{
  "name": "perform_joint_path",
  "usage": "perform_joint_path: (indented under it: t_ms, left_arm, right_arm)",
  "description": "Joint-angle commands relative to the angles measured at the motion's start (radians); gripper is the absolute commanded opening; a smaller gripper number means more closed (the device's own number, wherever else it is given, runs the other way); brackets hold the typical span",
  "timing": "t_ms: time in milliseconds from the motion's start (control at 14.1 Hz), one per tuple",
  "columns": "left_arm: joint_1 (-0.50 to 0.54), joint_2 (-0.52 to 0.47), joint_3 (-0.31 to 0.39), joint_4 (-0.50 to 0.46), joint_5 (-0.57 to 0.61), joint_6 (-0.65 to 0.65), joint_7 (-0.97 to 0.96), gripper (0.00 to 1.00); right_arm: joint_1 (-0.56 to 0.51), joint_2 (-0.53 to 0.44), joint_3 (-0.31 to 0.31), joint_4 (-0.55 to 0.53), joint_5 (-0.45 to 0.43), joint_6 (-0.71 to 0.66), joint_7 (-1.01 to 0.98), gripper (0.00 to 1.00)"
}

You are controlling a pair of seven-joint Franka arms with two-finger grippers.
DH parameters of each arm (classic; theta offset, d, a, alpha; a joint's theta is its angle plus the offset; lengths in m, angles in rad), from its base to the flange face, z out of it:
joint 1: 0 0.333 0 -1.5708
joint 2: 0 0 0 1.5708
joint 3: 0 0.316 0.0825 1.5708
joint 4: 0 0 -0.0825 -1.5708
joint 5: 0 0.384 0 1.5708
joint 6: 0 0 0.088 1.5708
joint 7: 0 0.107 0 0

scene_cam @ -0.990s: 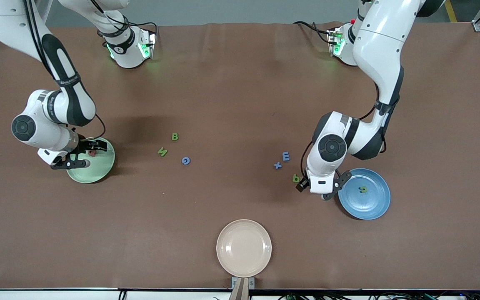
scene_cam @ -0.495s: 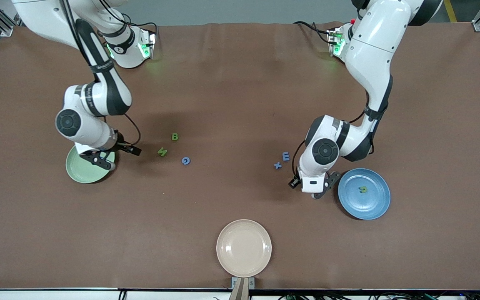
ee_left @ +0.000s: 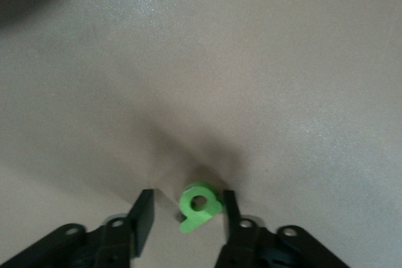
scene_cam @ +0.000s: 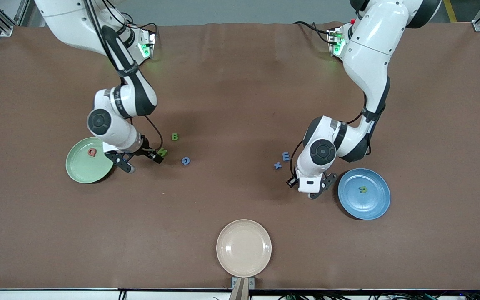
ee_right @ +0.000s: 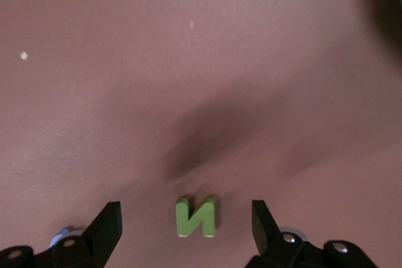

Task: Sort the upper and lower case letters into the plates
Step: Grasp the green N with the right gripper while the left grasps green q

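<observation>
1. 2 arms work low over the brown table (scene_cam: 240,83). The left gripper (ee_left: 186,211) is down beside the blue plate (scene_cam: 375,206); its jaws stand a little apart around a green letter (ee_left: 198,205), one finger touching it, the other not quite.
2. The right gripper (ee_right: 186,224) hangs wide open over the green N (ee_right: 196,216), near the pale green plate (scene_cam: 79,173).
3. 1 pink letter (scene_cam: 92,153) lies in that plate, and 1 green letter (scene_cam: 363,189) in the blue one.
4. B (scene_cam: 175,136), a blue round letter (scene_cam: 186,160), E (scene_cam: 286,156) and x (scene_cam: 278,166) lie loose between the plates.

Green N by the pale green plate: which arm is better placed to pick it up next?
Right. The right gripper hangs open with the green N between its fingers, while the left gripper is at a small green letter near the blue plate.
</observation>
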Motion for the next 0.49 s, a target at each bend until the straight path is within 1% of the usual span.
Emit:
perform_joint_path:
  t_ms: [0,71,141,212,283,424]
  left_arm:
    - [0.000,0.024,-0.002,0.025,-0.018,0.005,0.025,0.45]
    - [-0.002,0.025,-0.002,0.025,-0.018,0.005,0.025,0.44]
    - [-0.002,0.025,-0.002,0.025,-0.018,0.005,0.025,0.41]
    - [0.000,0.024,-0.002,0.030,-0.018,0.005,0.025,0.33]
    - [0.000,0.024,-0.002,0.039,-0.016,0.005,0.025,0.23]
    - [0.001,0.012,-0.001,0.049,-0.007,0.004,0.026,0.06]
  right_arm:
    - [0.037,0.034,-0.012,0.010,0.024,0.040,0.045,0.92]
    - [0.040,0.052,-0.012,0.008,0.024,0.059,0.044,0.92]
    - [0.046,0.064,-0.014,0.010,0.023,0.062,0.045,0.90]
    - [0.051,0.067,-0.014,0.008,0.023,0.062,0.045,0.87]
    - [0.053,0.067,-0.014,0.008,0.020,0.054,0.045,0.83]
    - [0.057,0.066,-0.012,-0.001,0.017,0.045,0.041,0.73]
